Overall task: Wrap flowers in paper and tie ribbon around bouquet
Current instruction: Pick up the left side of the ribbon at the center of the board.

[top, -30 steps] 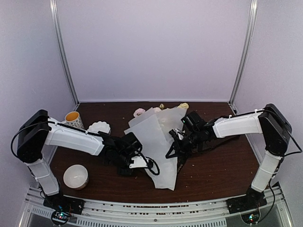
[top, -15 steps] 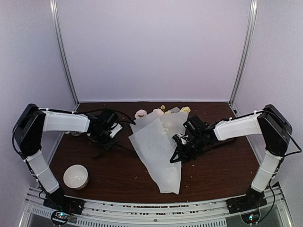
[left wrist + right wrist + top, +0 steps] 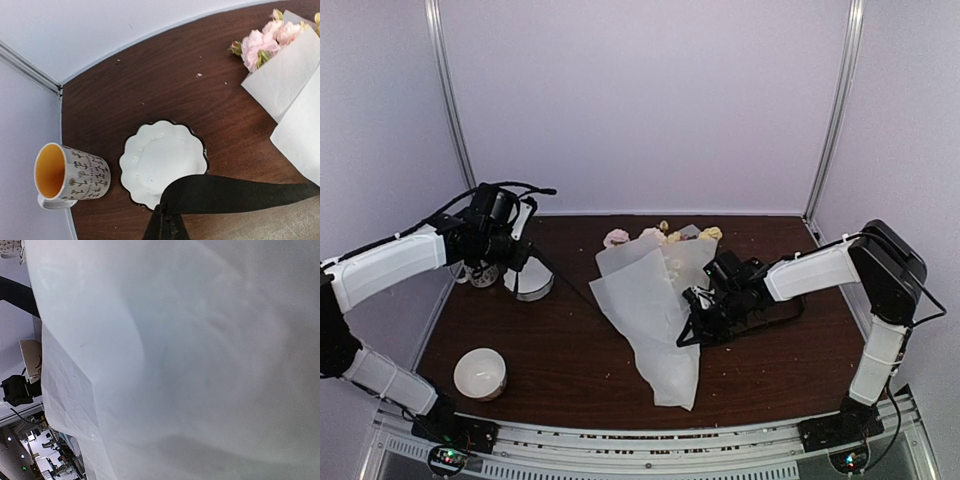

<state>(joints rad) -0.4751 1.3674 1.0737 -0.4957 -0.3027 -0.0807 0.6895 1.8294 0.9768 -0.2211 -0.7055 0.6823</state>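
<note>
Right wrist: paper [image 3: 190, 350] over nearly everything

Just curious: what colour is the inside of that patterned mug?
Orange-yellow inside the mug; left wrist view.

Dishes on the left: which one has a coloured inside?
The patterned mug in the far-left corner: orange-yellow inside. The scalloped dish beside it and the bowl near the front edge are white inside.

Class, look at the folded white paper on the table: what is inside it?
At the paper's far end, pink blooms and yellow blooms poke out. Their stems are covered by the sheet, so they cannot be seen.
</note>
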